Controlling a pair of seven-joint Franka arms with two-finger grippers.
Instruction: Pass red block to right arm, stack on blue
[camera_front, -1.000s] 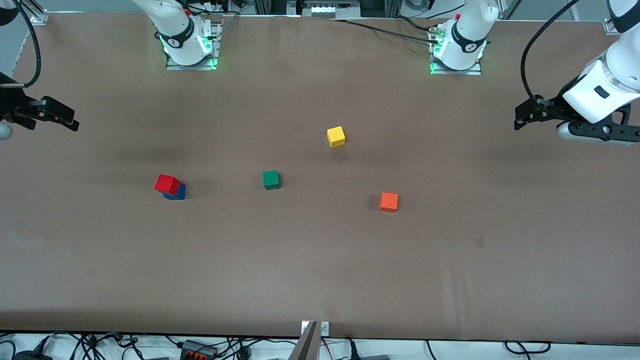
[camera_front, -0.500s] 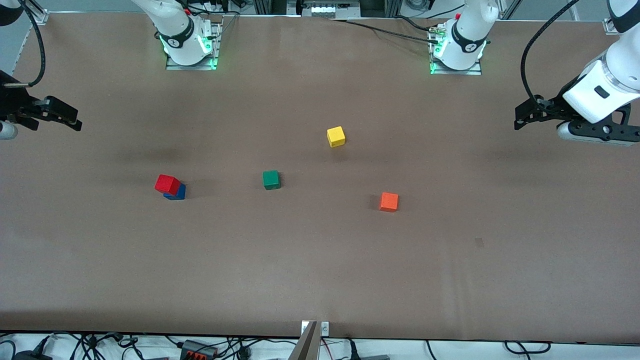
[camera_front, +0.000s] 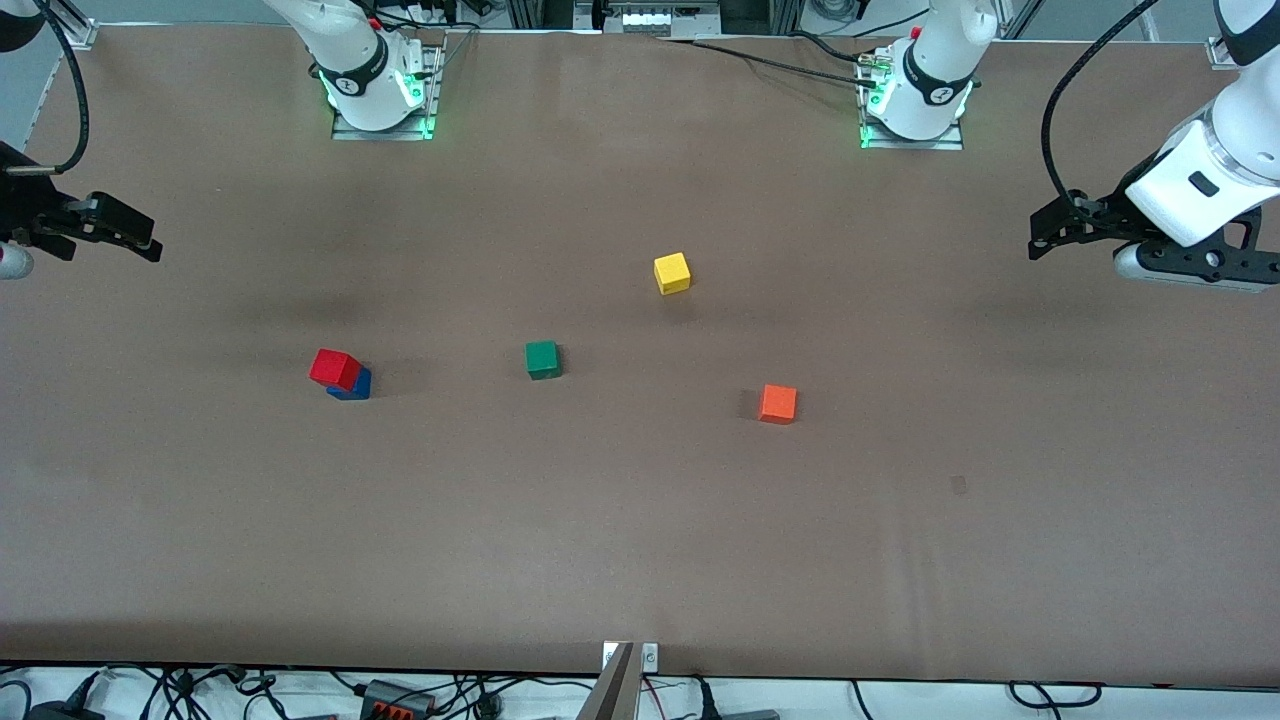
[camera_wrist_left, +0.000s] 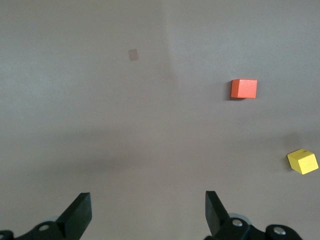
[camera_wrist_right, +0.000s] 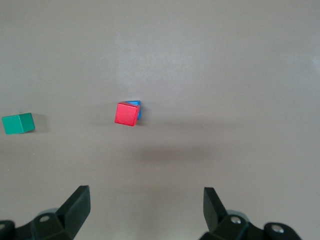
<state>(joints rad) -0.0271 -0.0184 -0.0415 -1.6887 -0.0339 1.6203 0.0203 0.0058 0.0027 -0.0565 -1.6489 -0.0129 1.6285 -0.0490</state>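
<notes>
The red block sits on top of the blue block, turned a little and overhanging it, toward the right arm's end of the table. Both show in the right wrist view: the red block covers most of the blue block. My right gripper is open and empty, up in the air over the table's edge at the right arm's end. My left gripper is open and empty, up over the table at the left arm's end. In the wrist views both grippers, right and left, hold nothing.
A green cube lies mid-table, a yellow cube farther from the front camera, an orange cube toward the left arm's end. The left wrist view shows the orange cube and the yellow cube. The arm bases stand along the table's back edge.
My right gripper has not moved. The left arm and all cubes have not moved.
</notes>
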